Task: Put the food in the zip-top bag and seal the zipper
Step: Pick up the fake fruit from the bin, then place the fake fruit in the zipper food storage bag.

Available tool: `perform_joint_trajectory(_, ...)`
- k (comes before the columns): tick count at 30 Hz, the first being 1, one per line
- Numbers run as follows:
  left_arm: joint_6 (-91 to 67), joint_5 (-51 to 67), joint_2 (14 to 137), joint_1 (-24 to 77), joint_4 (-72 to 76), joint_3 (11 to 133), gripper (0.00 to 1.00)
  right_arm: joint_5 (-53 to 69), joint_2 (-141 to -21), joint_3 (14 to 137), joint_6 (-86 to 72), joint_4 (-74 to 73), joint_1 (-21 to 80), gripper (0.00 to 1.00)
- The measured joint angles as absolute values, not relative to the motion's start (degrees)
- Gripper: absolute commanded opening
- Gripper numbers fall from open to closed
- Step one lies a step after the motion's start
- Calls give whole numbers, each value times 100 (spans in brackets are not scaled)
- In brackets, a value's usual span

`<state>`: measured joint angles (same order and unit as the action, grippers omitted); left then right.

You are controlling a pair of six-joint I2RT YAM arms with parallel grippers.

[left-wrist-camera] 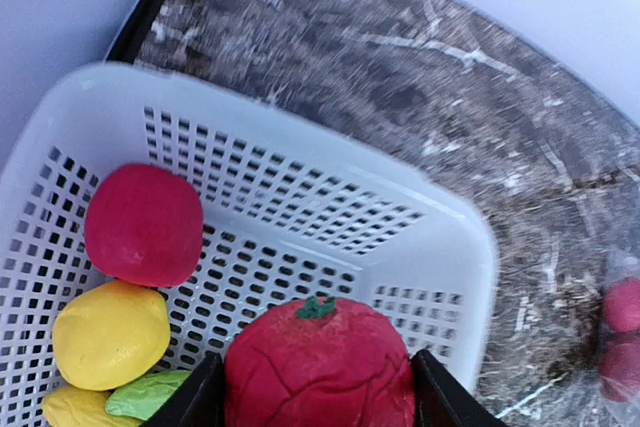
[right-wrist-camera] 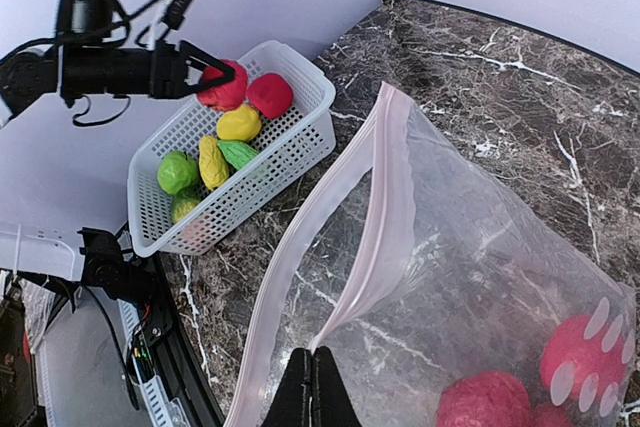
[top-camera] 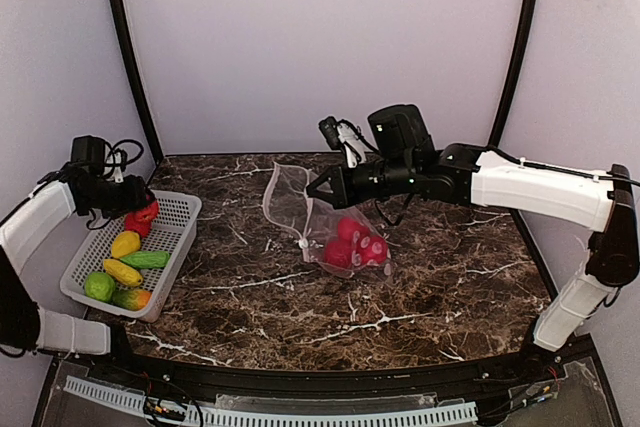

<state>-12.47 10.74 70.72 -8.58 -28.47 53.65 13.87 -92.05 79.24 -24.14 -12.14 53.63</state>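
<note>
Overhead and close wrist views, common bag [top-camera: 287,195]

The left gripper [left-wrist-camera: 318,399] clasps a red tomato [left-wrist-camera: 320,347] above the white mesh basket [left-wrist-camera: 300,142]. In the basket's left side lie a red fruit [left-wrist-camera: 143,224], yellow fruit [left-wrist-camera: 110,334] and green piece [left-wrist-camera: 150,394].

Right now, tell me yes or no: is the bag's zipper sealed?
No: in the right wrist view the zipper gapes, its pink strips well apart along the zip-top bag.

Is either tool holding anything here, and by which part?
The left tool grips a red tomato toy by its sides, over the basket. The right tool pinches the zip-top bag at its pink zipper edge.
</note>
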Motion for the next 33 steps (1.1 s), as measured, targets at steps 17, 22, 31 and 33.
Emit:
perform_joint_trajectory(17, -2318, 1846, 5808, 3094, -2156, 5931, 53, 1437, -9183, 7924, -2364, -1245, 5363, 0)
perform_joint_trajectory(22, -2445, 1614, 6427, 4049, -1424, 6226, 53, 1439, -9157, 7924, -2364, -1243, 5363, 0)
perform_joint_trajectory(31, -2536, 1094, 7581, 4558, -819, 6250, 53, 1455, -9157, 7926, -2364, -1247, 5363, 0)
perform_joint_trajectory(33, -2545, 840, 7618, 4563, -860, 6230, 54, 1457, -9157, 7924, -2364, -1247, 5363, 0)
